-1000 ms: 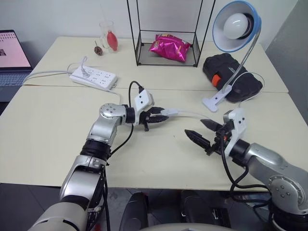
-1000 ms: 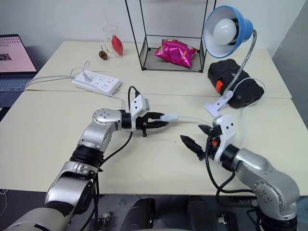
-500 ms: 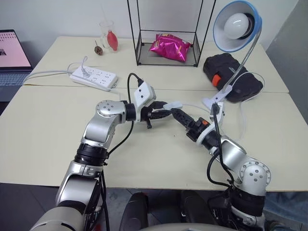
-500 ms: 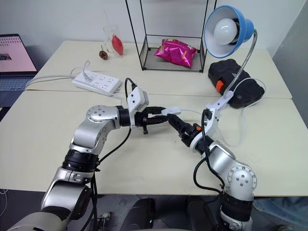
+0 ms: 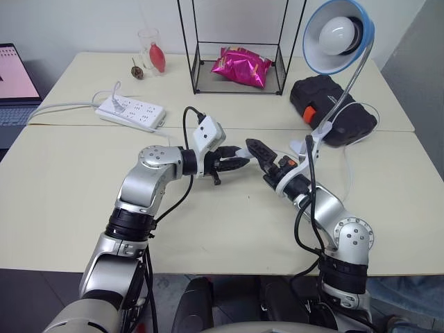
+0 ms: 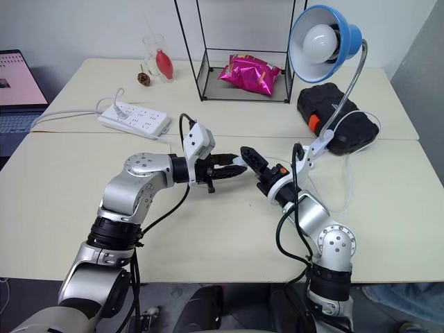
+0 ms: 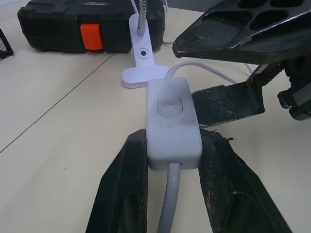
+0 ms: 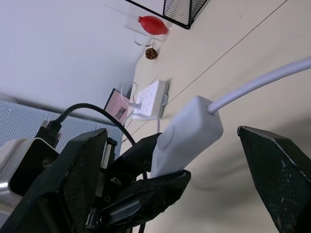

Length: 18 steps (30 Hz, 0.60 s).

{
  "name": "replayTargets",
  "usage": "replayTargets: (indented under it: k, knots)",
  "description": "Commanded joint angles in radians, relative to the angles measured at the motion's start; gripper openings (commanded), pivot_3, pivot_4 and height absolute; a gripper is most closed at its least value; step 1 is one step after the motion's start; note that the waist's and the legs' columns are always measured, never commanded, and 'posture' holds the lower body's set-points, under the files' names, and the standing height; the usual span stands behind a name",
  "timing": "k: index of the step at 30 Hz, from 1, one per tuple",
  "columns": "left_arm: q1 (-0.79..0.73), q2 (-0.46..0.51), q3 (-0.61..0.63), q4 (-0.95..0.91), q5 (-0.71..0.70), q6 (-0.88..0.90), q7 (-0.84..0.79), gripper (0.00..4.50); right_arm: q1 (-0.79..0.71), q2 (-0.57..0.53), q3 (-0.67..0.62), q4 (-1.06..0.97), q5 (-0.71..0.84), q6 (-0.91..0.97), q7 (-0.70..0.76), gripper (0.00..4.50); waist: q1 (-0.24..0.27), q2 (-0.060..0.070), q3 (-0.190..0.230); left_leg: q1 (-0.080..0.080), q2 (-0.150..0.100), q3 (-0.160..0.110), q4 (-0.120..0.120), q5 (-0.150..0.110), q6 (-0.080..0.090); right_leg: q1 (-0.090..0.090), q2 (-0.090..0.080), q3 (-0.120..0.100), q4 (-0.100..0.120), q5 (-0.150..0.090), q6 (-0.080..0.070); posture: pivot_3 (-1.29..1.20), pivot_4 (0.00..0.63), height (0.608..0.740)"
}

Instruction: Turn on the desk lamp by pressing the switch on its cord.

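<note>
The left gripper [image 7: 170, 160] is clamped on the inline rocker switch [image 7: 171, 121] (held above the table), while the right gripper [image 8: 180, 160], its 2 fingers spread wide, straddles it.

white switch [image 7: 172, 121] held aloft, lamp [image 5: 338, 35] unlit
</note>
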Motion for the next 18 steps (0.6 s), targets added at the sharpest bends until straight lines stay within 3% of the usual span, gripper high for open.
replayTargets:
  k: [1,18]
  knots:
    - [-0.015,-0.009,0.035,-0.059,-0.057,0.067,0.032,1.08,-0.011,0.017,0.018,-0.014,0.037,-0.030,-0.007,4.50,0.000,0.000,0.000,0.000,0.000,0.000,0.000,0.000,0.000,0.000,0.000,0.000,0.000,0.000,0.000,0.00,0.150,0.740]
    - [-0.014,-0.003,0.029,-0.112,-0.094,0.139,0.072,1.08,-0.019,0.018,0.040,0.009,0.066,-0.060,-0.033,4.50,-0.001,0.000,0.000,0.000,0.000,0.000,0.000,0.000,0.000,0.000,0.000,0.000,0.000,0.002,-0.003,0.00,0.150,0.740]
